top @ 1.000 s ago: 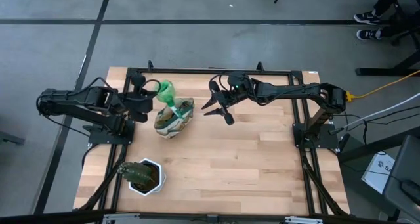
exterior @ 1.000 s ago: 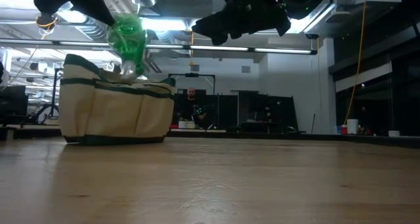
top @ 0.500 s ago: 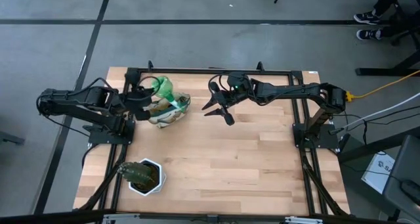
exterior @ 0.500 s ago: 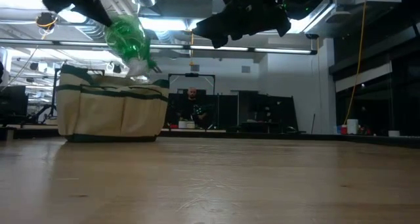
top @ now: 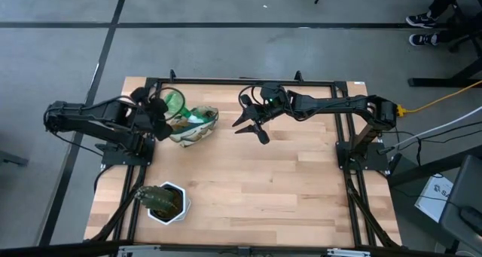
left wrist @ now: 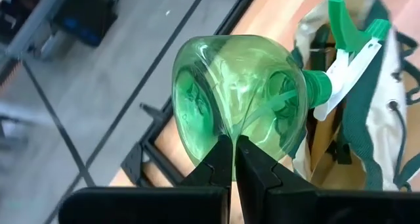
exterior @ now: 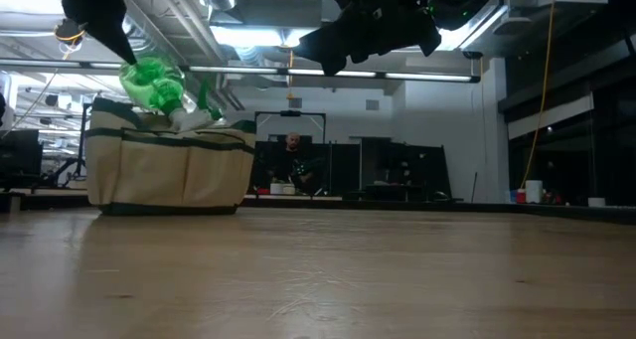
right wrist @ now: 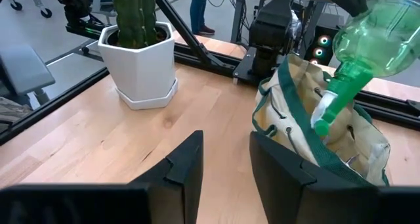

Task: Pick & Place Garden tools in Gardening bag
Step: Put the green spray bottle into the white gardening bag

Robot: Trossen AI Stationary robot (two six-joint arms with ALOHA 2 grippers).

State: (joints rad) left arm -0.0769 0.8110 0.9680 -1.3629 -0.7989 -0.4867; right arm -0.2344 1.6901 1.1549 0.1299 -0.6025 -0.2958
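Note:
The green translucent spray bottle (top: 175, 102) is tilted over the cream gardening bag (top: 194, 127), its body toward the table's left and its white-and-green spray head (left wrist: 348, 37) in the bag's open top. My left gripper (top: 157, 115) is shut on the bottle just left of the bag. The bag stands on its base on the table at the far left, as the low view (exterior: 164, 165) shows. My right gripper (top: 245, 124) hangs open and empty above the table, right of the bag. The other tools are hidden. My left gripper pinches the side wall of the bottle's round body (left wrist: 231, 129) between its two fingertips, and the soft wall creases there. The fingers come from the table's left, slanting down. The bottle is lifted and tilted, base toward the left, spray head down in the bag's mouth.
A white pot with a green cactus (top: 166, 203) stands near the front left corner; it also shows in the right wrist view (right wrist: 138, 60). Bare wood lies across the table's middle and right. A person (exterior: 290, 165) stands far behind the table.
My left gripper has moved toward the table's left edge and lower, tipping the bottle from neck-down nearly upright to a flat tilt with its body to the left. The bag has slid a little toward the far-left. My right gripper has kept still.

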